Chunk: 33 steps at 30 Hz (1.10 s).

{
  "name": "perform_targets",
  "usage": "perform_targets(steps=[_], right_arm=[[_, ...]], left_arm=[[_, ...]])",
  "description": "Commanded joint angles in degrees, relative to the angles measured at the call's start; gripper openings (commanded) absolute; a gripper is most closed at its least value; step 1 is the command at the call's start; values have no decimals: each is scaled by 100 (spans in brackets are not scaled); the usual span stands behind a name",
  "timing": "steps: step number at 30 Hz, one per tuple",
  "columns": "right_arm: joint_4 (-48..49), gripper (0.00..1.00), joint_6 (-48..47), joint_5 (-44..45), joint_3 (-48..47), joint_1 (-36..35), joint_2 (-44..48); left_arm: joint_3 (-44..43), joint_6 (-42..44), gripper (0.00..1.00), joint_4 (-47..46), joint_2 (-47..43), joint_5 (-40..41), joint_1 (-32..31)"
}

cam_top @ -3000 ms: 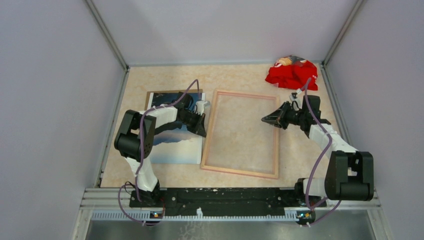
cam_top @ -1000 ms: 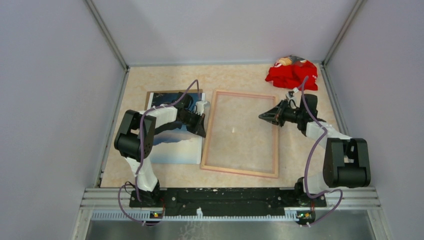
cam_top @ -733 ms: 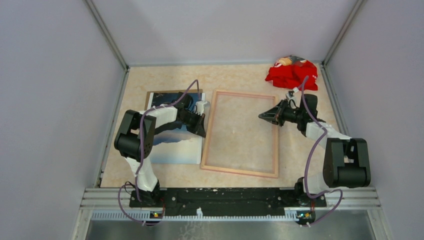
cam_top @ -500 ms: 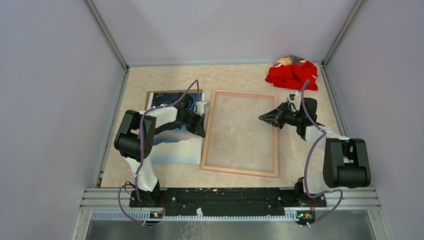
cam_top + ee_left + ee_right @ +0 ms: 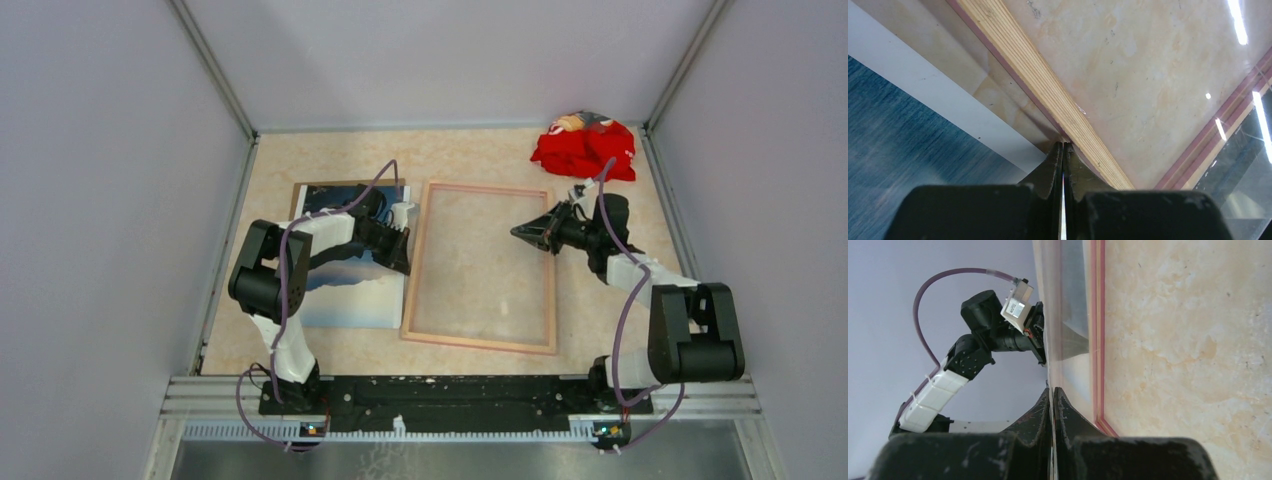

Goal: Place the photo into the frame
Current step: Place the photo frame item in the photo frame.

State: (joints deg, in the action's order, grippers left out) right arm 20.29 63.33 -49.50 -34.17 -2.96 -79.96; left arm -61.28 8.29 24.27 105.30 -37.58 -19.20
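Currently: right tool [image 5: 1052, 390], clamped on clear pane [image 5: 1073, 300], has shifted leftward, apparently tilting it off the frame [image 5: 478, 343] (glare moved); left tool [image 5: 1063, 146] closed, empty, tip against frame rail; photo [image 5: 345, 295] flat just left of frame, uninserted

Beige marble-patterned table [image 5: 480, 155], carrying: one thin pink-edged frame [image 5: 480, 343] lying flat at centre; just left of it, the sea-and-mountain photo [image 5: 340, 300] atop a brown backing board [image 5: 320, 184] showing along its far edge; one crumpled red cloth [image 5: 583, 148], far right corner.
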Motion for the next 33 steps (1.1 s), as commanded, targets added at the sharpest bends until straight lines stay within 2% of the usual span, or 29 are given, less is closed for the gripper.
perform_targets(steps=[1,14,21,26,33], right_arm=[[234,0,178,22,-33,-286,85],[318,0,260,130,0,-328,22],[-1163,0,-895,308,-646,-381,45],[-2525,0,-2084,994,-922,-381,71],[-2800,0,-2343,1240,-959,-372,15]], left_arm=[[-16,55,3,-129,-58,-214,-65],[-3,59,3,-131,-35,-240,-67],[3,45,3,-147,-42,-242,-68],[1,58,3,-129,-44,-239,-70],[10,72,3,-126,-45,-240,-73]])
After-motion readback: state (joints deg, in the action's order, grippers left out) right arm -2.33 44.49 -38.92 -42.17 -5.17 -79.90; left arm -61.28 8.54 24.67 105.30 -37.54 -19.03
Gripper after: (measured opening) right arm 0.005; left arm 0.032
